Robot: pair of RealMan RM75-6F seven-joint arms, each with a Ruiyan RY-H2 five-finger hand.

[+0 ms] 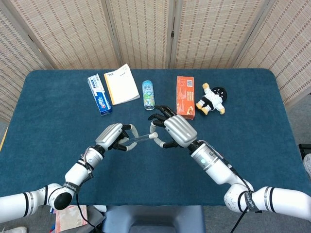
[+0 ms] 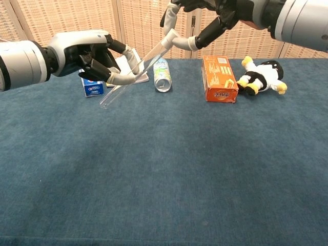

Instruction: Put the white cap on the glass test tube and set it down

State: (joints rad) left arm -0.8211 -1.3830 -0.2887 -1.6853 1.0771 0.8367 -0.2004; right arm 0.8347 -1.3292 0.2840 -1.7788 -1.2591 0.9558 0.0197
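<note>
My left hand holds the glass test tube in the air above the table, tilted with its open end up and to the right. The white cap sits at that upper end, pinched by my right hand. Whether the cap is fully seated on the tube I cannot tell. The tube's closed lower end hangs free below my left hand.
Along the far side of the blue table lie a toothpaste box, a white notepad, a small can, an orange box and a plush toy.
</note>
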